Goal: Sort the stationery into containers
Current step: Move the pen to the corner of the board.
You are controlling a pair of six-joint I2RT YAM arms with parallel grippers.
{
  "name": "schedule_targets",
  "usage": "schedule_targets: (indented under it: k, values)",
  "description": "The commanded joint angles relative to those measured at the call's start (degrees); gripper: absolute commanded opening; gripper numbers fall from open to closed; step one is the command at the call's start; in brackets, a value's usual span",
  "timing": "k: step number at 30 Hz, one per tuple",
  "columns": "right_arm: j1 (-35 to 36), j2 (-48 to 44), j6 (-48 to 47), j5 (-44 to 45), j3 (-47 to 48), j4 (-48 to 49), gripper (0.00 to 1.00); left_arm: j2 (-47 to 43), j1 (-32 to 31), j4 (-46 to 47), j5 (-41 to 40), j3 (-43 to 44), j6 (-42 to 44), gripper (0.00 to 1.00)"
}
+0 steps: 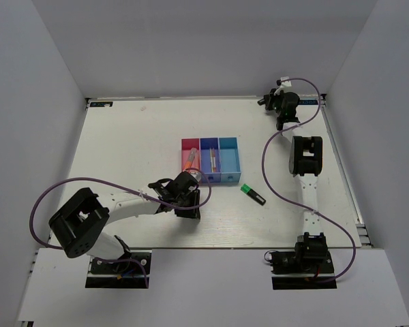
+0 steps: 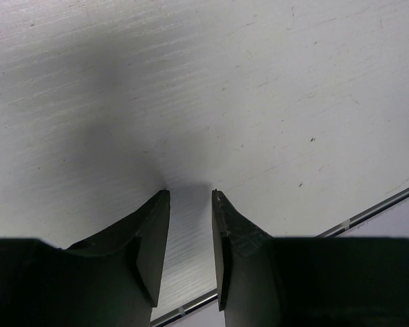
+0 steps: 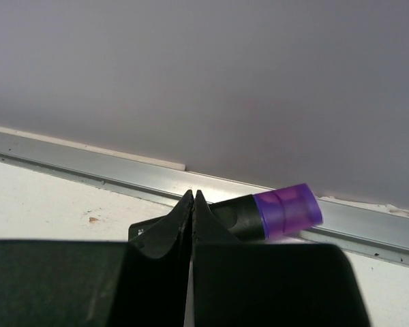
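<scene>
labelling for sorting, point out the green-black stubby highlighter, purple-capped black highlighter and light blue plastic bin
green-black stubby highlighter (image 1: pixel 253 194): top view, mid body
purple-capped black highlighter (image 3: pixel 286 211): right wrist view, purple cap
light blue plastic bin (image 1: pixel 230 175): top view, near wall

Bright plastics on a white surface

Pink-red bin (image 1: pixel 189 144), dark blue bin (image 1: pixel 209 144), light blue bin (image 1: pixel 228 144). The surface (image 2: pixel 273 88) is white (fine parallel ridges up close). One highlighter (image 1: pixel 253 194) is green and black. The purple-capped highlighter (image 3: pixel 286 211) has a black body. The cables (image 1: pixel 263 158) are purple.
</scene>
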Motion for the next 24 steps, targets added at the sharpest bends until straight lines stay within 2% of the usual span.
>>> schedule_targets:
  k: [1, 14, 15, 24]
  values:
    - [-0.20, -3.65, -0.34, -0.90, -3.60, 0.70, 0.00, -0.49, 0.38, -1.34, -0.27, -0.66, -0.10, 0.42]
    - [0.06, -9.99, -1.83, -1.61, -14.42, 2.81, 0.00, -3.04, 0.39, -1.52, -0.80, -2.51, -0.81, 0.42]
    - [-1.77, -10.42, -1.75, -1.35, -14.77, 2.81, 0.00, -2.96, 0.30, -1.52, -1.06, -2.51, -0.72, 0.42]
    - [-3.01, -15.52, -2.63, -1.00, -23.37, 4.75, 0.00, -4.62, 0.30, -1.34, -0.72, -3.38, -0.81, 0.42]
